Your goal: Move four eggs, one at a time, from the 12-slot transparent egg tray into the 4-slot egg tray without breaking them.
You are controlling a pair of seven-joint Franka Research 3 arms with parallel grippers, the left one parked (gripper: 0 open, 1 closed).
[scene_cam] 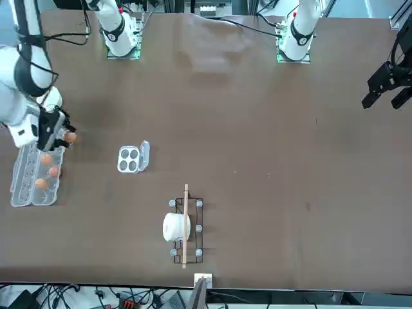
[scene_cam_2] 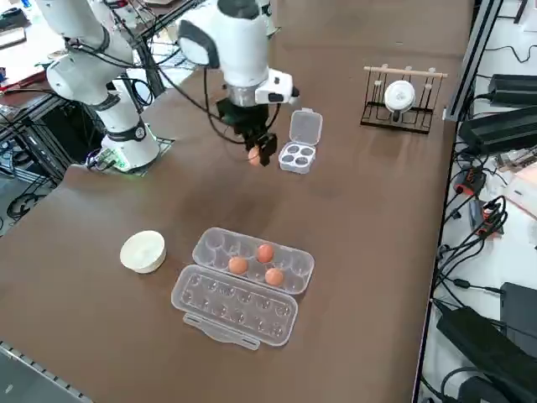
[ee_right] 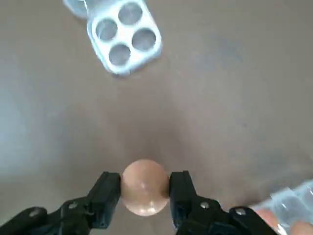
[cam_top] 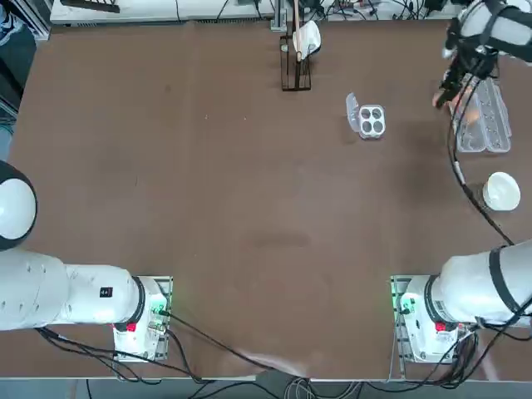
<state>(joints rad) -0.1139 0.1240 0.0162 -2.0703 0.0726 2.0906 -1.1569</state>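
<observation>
Overhead: the right arm's black two-finger pincer point(cam_top: 443, 93) hangs above the brown counter point(cam_top: 208, 191) just beside the long clear plastic 12-slot egg tray point(cam_top: 490, 125), gripping a small orange-brown oval egg point(cam_top: 438, 100). The small square whitish plastic 4-slot egg tray point(cam_top: 371, 120), lid flap open, lies well apart toward the middle, its four cups empty. A small round white bowl point(cam_top: 502, 190) sits near the long tray.

From across the counter: the pincer point(scene_cam: 63, 136) carries the egg point(scene_cam: 70, 136) at the long tray's point(scene_cam: 26, 187) edge; three orange-brown eggs point(scene_cam: 49, 172) rest in its cups. The square tray point(scene_cam: 129, 159) holds nothing. A wooden-railed wire rack point(scene_cam: 185, 225) with a white object stands nearer the camera.

From the right side: the egg point(scene_cam_2: 253, 155) rides high in the pincer point(scene_cam_2: 262, 151), between the long tray point(scene_cam_2: 252, 262) and the square tray point(scene_cam_2: 297, 156).

Wrist camera: the fingertips point(ee_right: 109, 188) clamp the egg point(ee_right: 144, 187) across its middle, one pad on each flank. It looks light, smooth and brittle, so a gentle squeeze at the widest girth seems safest; a harder one risks cracking the shell. All four cups of the square tray point(ee_right: 123, 38) are bare.
</observation>
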